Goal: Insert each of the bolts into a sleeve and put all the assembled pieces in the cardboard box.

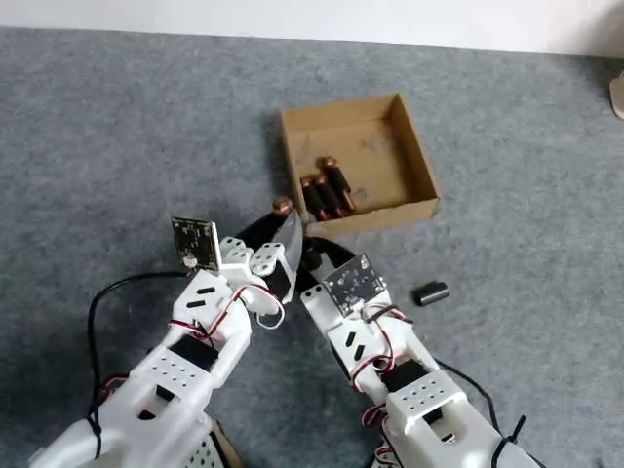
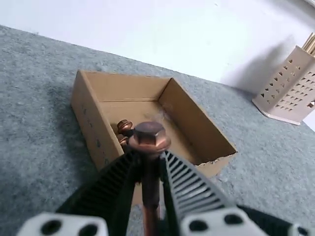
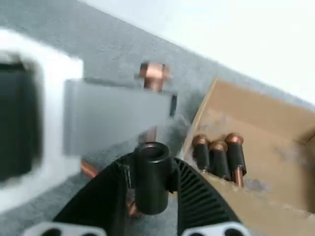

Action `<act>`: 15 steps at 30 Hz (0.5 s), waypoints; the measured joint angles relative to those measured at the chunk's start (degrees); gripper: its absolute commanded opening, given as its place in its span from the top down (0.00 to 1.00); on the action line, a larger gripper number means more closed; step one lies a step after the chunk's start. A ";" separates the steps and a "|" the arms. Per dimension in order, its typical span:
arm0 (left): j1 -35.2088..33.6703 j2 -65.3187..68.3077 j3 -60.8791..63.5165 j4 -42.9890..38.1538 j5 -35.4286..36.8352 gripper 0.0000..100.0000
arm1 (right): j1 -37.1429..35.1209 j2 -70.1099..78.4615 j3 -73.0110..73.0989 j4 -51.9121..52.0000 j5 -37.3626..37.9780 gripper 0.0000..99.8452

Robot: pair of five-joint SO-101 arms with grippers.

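High view: the cardboard box [image 1: 380, 218] holds 3 assembled pieces [image 1: 330, 190]. 1 loose sleeve [image 1: 429, 292] lies on the carpet [image 1: 117, 146] beside the right arm.

Left wrist view: the left gripper [image 2: 147, 160] pinches a copper bolt [image 2: 149, 137], head up, just before the box.

Right wrist view: the right gripper [image 3: 152, 169] clamps a black sleeve [image 3: 150, 189], open end up, near the bolt.

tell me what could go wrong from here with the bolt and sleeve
1. The bolt, pinched in the left hand, may meet the sleeve in the right hand off-axis and jam or slip out.
2. Both hands sit crowded beside the box; they could bump each other or shove it.
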 measured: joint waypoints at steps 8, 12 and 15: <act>0.53 -12.13 0.00 4.57 0.35 1.00 | 0.44 0.00 0.00 2.99 0.00 1.00; 1.41 -20.22 0.00 12.22 0.35 1.00 | 0.44 0.00 0.00 3.08 0.00 1.00; 2.81 -24.53 0.00 15.91 0.35 1.00 | 0.44 0.00 0.00 3.25 0.00 1.00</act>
